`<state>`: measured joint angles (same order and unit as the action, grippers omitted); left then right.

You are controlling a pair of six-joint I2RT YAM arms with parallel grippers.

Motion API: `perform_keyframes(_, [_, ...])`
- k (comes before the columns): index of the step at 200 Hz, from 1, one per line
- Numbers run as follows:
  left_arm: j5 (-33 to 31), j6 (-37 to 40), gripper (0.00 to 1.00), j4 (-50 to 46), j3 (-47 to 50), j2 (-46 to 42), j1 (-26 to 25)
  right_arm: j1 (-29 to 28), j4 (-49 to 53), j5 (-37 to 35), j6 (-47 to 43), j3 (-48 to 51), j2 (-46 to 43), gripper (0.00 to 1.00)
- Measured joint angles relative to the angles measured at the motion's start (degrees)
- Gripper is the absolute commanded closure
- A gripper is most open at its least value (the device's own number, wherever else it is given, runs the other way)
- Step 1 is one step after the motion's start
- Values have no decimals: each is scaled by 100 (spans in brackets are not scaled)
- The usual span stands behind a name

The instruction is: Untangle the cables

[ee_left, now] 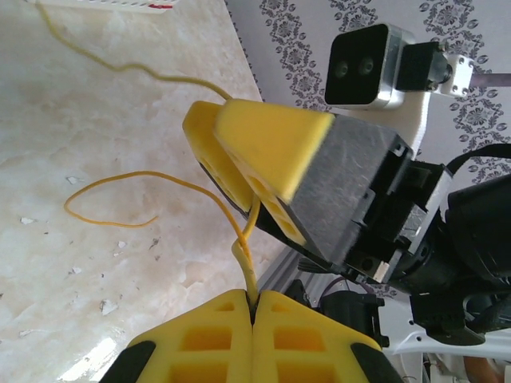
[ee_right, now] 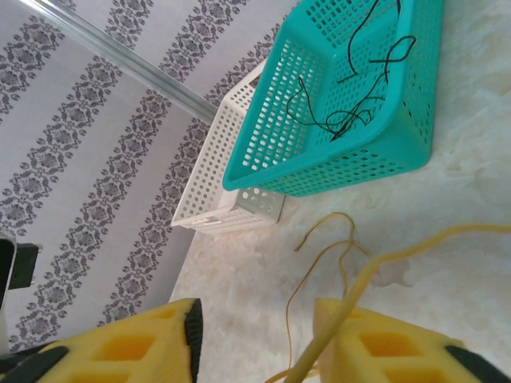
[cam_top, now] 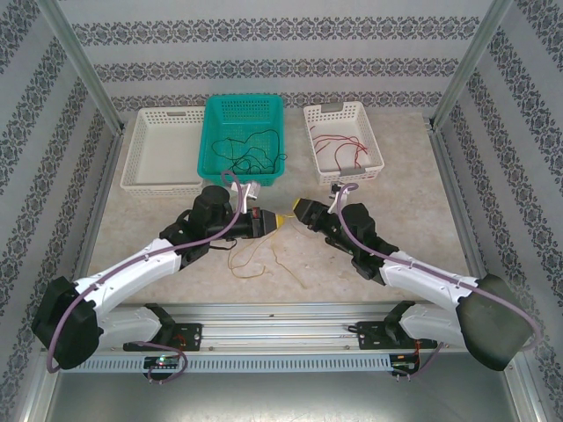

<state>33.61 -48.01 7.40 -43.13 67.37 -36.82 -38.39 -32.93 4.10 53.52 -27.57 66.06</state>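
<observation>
Currently, just before the teal basket [cam_top: 209, 141], the left gripper [ee_left: 254, 307] has its jaws closed on the yellow cable [ee_left: 243, 239]. It runs straight across into the right gripper [ee_right: 255, 319], jaws apart, not yet gripping; slack trails on the bench [cam_top: 396, 220].

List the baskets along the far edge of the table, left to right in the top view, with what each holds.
wide white basket, bare inside → teal basket holding black cables → smaller white basket holding red cables
</observation>
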Motion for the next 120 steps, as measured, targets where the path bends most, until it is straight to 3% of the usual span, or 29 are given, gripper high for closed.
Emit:
perform_keyframes(15, [-7, 4, 100, 63, 42, -26, 0, 2, -39, -22, 83, 0, 20, 64])
perform_keyframes(48, [-11, 35, 100, 107, 96, -118, -48, 0, -155, -26, 245, 0, 57, 100])
perform_keyframes(77, [42, 44, 100, 201, 160, -116, -70, 17, -203, -85, 321, 4, -22, 100])
perform_keyframes(88, [63, 44, 92, 243, 192, -122, -70, 44, -199, -101, 321, 37, -138, 100])
perform_keyframes(107, [94, 118, 65, 278, 262, -138, -70, 120, -103, -103, 315, 87, -461, 100])
perform_keyframes(120, [155, 127, 58, 293, 356, -216, -70, 269, -4, -155, 310, 87, -678, 100])
